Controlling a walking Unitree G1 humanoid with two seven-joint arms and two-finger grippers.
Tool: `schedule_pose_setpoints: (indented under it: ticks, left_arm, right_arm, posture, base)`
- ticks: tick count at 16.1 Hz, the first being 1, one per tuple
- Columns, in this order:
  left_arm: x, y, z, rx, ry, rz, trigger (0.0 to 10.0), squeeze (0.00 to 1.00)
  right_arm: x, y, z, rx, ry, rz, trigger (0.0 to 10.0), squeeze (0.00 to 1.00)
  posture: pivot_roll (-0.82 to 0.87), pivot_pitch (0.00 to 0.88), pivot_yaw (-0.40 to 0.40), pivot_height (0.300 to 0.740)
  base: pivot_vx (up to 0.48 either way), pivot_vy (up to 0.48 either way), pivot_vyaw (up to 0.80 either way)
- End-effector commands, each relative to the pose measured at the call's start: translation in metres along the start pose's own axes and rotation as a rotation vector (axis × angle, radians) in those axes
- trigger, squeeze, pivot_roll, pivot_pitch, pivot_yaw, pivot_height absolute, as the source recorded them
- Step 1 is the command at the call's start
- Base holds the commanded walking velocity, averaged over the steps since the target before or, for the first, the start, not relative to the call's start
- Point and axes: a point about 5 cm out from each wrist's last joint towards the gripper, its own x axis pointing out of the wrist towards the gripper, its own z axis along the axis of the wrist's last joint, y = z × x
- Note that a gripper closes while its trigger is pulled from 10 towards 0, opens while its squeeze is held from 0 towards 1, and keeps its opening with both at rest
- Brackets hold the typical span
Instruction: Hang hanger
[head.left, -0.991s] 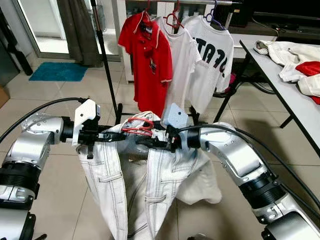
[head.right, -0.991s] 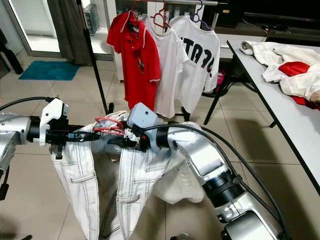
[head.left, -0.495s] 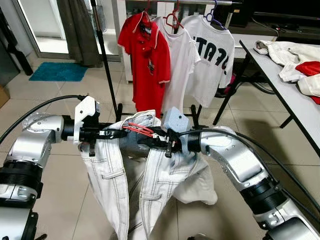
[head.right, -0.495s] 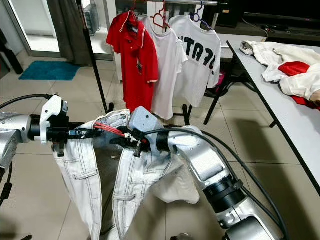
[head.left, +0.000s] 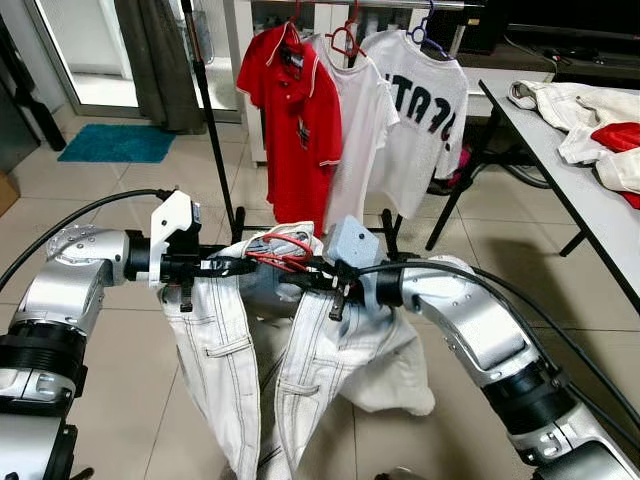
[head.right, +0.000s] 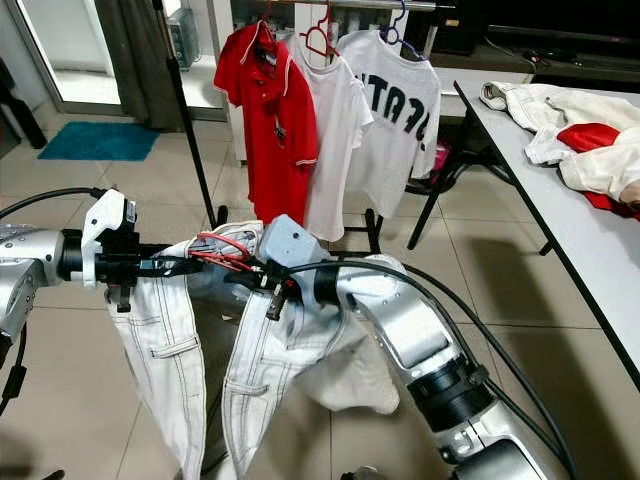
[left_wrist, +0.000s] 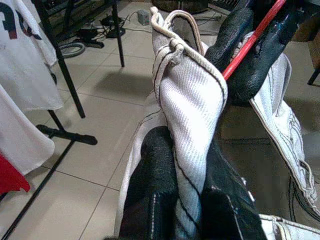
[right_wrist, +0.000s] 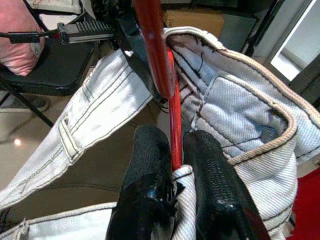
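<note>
White jeans (head.left: 215, 350) hang in front of me by the waistband, stretched between both grippers. A red hanger (head.left: 283, 249) lies along the waistband, its hook curling above the cloth. My left gripper (head.left: 238, 266) is shut on the left end of the waistband (left_wrist: 190, 115). My right gripper (head.left: 292, 281) is shut on the red hanger's bar (right_wrist: 172, 125), with a fold of the jeans (right_wrist: 240, 100) caught in it too. Beyond them stands the clothes rack (head.left: 205, 100), with a red polo (head.left: 300, 110) and two white shirts (head.left: 425, 110) hanging on it.
A grey table (head.left: 560, 170) runs along the right, with white and red clothes (head.left: 590, 120) piled on it. The rack's base (head.left: 240, 228) sits on the tiled floor just behind the jeans. A blue mat (head.left: 115, 142) lies at the far left by a curtain (head.left: 160, 60).
Both grippers have kept their hold. The right arm has drawn slightly back and the jeans' legs have swung a little to the left. The hanger's hook stands a bit higher.
</note>
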Motion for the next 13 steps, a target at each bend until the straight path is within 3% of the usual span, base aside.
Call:
schedule_pose_setpoints:
  ticks: [1,10,11,12,13]
  left_arm:
    - [-0.009,0.006,0.024,0.075,-0.106,0.047,10.0,1.00]
    - [-0.017,-0.001,0.030,0.084,-0.154,0.052,10.0,1.00]
    - [-0.018,0.007,0.033,0.085,-0.192,0.188,10.0,1.00]
    - [-0.018,0.010,0.033,0.074,-0.196,0.241,10.0,1.00]
    - [-0.015,0.013,0.022,0.024,-0.150,0.369,10.0,1.00]
  right_arm:
    - [-0.005,0.001,-0.014,0.027,0.058,-0.014,0.0,0.00]
    - [-0.017,-0.011,-0.030,0.066,0.113,-0.157,0.0,0.00]
    - [-0.019,-0.015,-0.030,0.080,0.105,-0.214,0.0,0.00]
    - [-0.019,-0.016,-0.031,0.083,0.102,-0.235,0.0,0.00]
    - [-0.020,-0.018,-0.030,0.096,0.083,-0.291,0.0,0.00]
  posture:
    - [0.03,0.000,-0.009,0.705]
    - [0.04,0.000,-0.015,0.705]
    - [0.04,0.000,-0.009,0.705]
    - [0.03,0.000,-0.006,0.705]
    - [0.03,0.000,-0.003,0.705]
  base:
    - [0.000,0.000,0.00]
    - [0.000,0.000,0.00]
    - [0.000,0.000,0.00]
    - [0.000,0.000,0.00]
    - [0.000,0.000,0.00]
